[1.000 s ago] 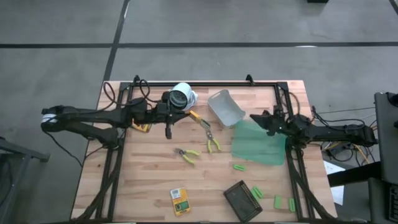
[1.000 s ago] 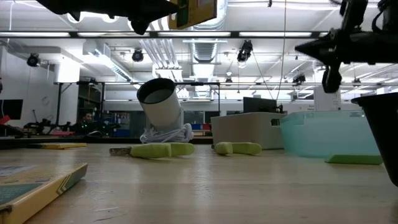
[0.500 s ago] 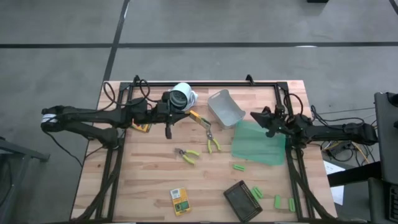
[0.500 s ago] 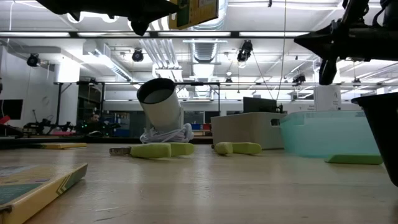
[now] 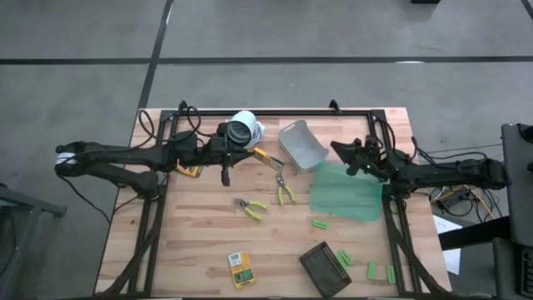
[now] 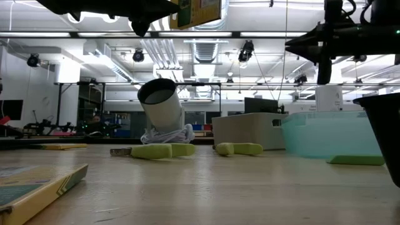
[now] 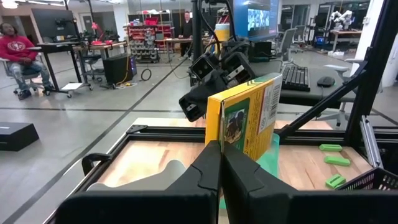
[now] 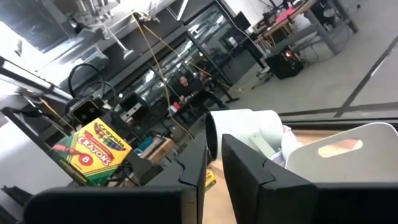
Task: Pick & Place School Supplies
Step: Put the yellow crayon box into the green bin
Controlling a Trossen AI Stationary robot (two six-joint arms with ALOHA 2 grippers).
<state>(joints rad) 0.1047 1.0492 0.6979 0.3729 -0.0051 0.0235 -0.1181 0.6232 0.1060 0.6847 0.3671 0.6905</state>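
My left gripper [image 7: 221, 163]: raised above the table's far left-centre, clamped on a yellow crayon pack [image 7: 244, 115] held upright; the pack also shows in the right wrist view [image 8: 94, 151].
Flat yellow pack [image 5: 190, 170]: on the table below my left arm, partly hidden.
White cylinder [image 5: 243, 128]: far centre, lying on its side.
Second flat pack [image 5: 240, 269]: near edge, left of centre.
Pliers [image 5: 251, 208]: table centre, yellow-green handles.
Second pliers [image 5: 281, 183]: just right and farther.
Grey bin [image 5: 302, 144]: far, right of centre, upright.
Green block [image 5: 320, 223]: near the green bin's near edge.
Dark tray [image 5: 325, 267]: near right, one block [image 5: 343, 257] on it.
Green bin [image 5: 346, 191]: right of centre.
My right gripper [image 5: 343, 155]: above the green bin's far edge, beside the grey bin; fingers narrowly apart, holding nothing.
Two more blocks [image 5: 372, 270]: near right corner.
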